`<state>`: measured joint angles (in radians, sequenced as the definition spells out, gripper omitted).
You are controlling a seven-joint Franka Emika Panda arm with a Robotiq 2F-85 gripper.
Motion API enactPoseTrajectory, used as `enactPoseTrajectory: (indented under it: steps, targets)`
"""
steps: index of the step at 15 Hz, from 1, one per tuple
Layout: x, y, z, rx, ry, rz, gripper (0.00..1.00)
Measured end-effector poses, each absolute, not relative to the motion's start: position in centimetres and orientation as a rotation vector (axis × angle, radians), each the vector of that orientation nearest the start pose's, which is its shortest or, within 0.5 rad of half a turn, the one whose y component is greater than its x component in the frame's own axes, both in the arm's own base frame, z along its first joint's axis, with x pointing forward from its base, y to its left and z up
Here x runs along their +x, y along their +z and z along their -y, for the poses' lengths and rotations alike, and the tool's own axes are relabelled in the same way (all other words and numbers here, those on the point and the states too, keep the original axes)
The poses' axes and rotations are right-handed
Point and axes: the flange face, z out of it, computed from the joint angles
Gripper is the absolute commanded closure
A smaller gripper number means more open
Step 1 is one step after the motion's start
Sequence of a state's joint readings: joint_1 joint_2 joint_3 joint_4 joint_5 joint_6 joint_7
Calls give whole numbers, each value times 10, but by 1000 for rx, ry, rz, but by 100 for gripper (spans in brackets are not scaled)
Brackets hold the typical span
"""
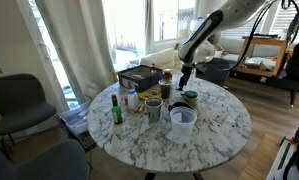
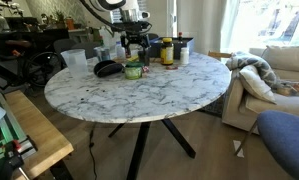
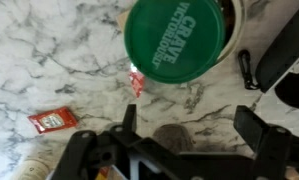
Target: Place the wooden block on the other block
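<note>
Arm (image 1: 207,32) bent over marble table (image 1: 227,125), gripper (image 1: 185,72) pointing down w/ jaws apart, near green lid (image 3: 174,35).

place: home living room | cues: sofa (image 2: 284,60), armchair (image 1: 19,100), curtains (image 1: 84,40), marble table (image 2: 169,95)

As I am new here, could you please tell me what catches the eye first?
The round marble table carries a crowd of jars beneath the robot arm. In the wrist view a large green lid lies ahead of the open gripper, with a red packet nearby.
</note>
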<state>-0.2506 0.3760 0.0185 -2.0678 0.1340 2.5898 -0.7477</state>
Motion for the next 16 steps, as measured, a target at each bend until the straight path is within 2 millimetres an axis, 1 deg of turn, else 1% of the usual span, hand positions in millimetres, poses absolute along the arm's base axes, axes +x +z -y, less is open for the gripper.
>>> enactPoseTrajectory:
  steps: [3, 5, 8, 10, 11, 13, 14, 16]
  targets:
    - [593, 240, 107, -3024, -214, 678, 0]
    - [595, 229, 89, -3011, -187, 700, 0]
    - [596, 217, 73, -3022, -145, 717, 0]
    - [597, 210, 69, -3040, -115, 729, 0]
    - [596, 207, 72, -3054, -96, 740, 0]
    - [594, 202, 86, -3094, -60, 746, 0]
    - [593, 201, 98, -3117, -47, 742, 0]
    - [590, 204, 130, -3161, -17, 721, 0]
